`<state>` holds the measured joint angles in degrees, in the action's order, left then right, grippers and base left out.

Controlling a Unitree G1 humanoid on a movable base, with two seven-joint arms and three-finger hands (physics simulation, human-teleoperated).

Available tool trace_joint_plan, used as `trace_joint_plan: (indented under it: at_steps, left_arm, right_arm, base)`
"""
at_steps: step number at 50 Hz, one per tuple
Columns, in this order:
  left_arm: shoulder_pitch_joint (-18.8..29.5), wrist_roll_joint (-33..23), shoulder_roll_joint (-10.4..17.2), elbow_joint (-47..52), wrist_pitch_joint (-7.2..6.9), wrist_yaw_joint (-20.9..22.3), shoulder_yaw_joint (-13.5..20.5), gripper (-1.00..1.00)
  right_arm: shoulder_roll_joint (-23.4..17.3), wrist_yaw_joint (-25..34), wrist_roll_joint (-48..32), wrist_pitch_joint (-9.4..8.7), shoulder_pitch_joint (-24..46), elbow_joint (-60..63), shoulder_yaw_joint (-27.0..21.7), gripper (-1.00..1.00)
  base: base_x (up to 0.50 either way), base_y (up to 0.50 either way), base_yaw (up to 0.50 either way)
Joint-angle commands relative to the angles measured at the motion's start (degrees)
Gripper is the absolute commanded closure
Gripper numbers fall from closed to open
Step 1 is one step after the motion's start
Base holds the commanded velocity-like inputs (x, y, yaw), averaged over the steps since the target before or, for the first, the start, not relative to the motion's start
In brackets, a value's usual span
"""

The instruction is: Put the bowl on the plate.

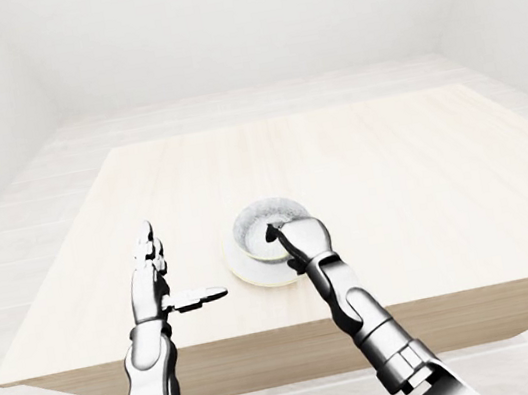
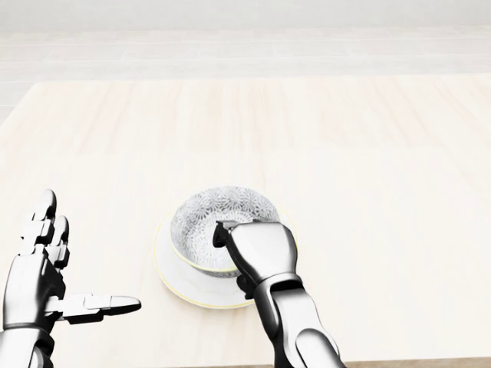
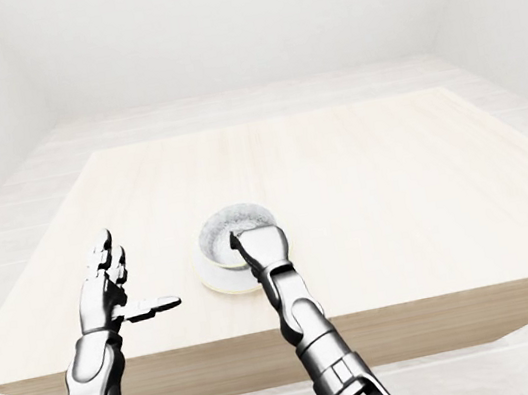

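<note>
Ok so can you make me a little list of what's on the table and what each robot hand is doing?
bowl: grey-and-white patterned, over the middle of the plate
plate: white with a pale yellow rim, lying on the table
right hand: closed on the bowl's rim at the head view's lower right side, one fingertip inside
left hand: open, empty, left of the plate, not touching it
table: light wood
bowl let go yet: no, the right hand holds it
bowl fully resting on plate: cannot tell
</note>
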<state>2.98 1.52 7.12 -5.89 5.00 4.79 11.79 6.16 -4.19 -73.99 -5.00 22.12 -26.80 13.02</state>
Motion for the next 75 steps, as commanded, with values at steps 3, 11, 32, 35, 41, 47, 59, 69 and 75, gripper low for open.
trace_joint_plan:
  at_steps: [3, 11, 32, 35, 41, 47, 59, 69, 75]
  left_arm:
    - [0.05, 0.12, 0.09, -0.05, 0.00, -0.03, -0.01, -1.00]
    - [-0.11, -0.01, 0.00, 0.08, 0.00, -0.09, -0.08, -1.00]
    - [-0.86, -0.16, -0.25, 2.64, -0.93, 0.00, -0.02, -1.00]
    - [-0.87, -0.42, -0.33, 2.47, -0.73, -0.09, -0.13, -1.00]
    - [-1.09, -0.59, -0.46, 3.31, -1.24, -0.10, -0.24, -1.00]
    - [-1.35, -0.76, -0.60, 3.82, -1.41, -0.05, -0.30, -1.00]
    - [-1.04, -0.64, -0.62, 3.05, -1.06, 0.01, -0.17, -1.00]
    - [-0.73, -0.24, -0.52, 1.48, -0.03, 0.65, -0.33, -1.00]
    - [-0.77, -0.51, -0.62, 2.10, -0.53, 0.41, -0.71, -1.00]
  right_arm:
    - [-0.08, 0.34, -0.03, 0.00, -0.12, 0.87, -0.13, -0.04]
    - [-0.17, 1.67, -0.46, 0.00, -1.63, 3.78, 0.33, -0.59]
    - [-0.56, 8.58, -1.04, 0.00, -6.22, 15.30, 1.17, -1.00]
    - [-0.60, 9.87, -0.90, 0.00, -6.91, 17.07, 1.29, -1.00]
    - [-0.76, 11.60, -0.36, 0.00, -7.79, 19.86, 1.07, -1.00]
    - [-0.73, 17.46, 2.86, 0.00, -9.81, 27.16, 0.67, -1.00]
    - [-0.12, 31.22, 14.53, 0.00, -11.10, 48.90, -3.86, -1.00]
    - [-0.23, 30.94, 32.07, 0.00, -12.77, 61.50, -9.27, -1.00]
    - [-3.15, 27.94, 37.55, 0.00, -15.37, 63.78, -9.33, -1.00]
  base:
    - [0.00, 0.00, 0.00]
    - [0.00, 0.00, 0.00]
    - [0.00, 0.00, 0.00]
    - [0.00, 0.00, 0.00]
    - [0.00, 0.00, 0.00]
    - [0.00, 0.00, 0.00]
    - [0.00, 0.00, 0.00]
    - [0.00, 0.00, 0.00]
    - [0.00, 0.00, 0.00]
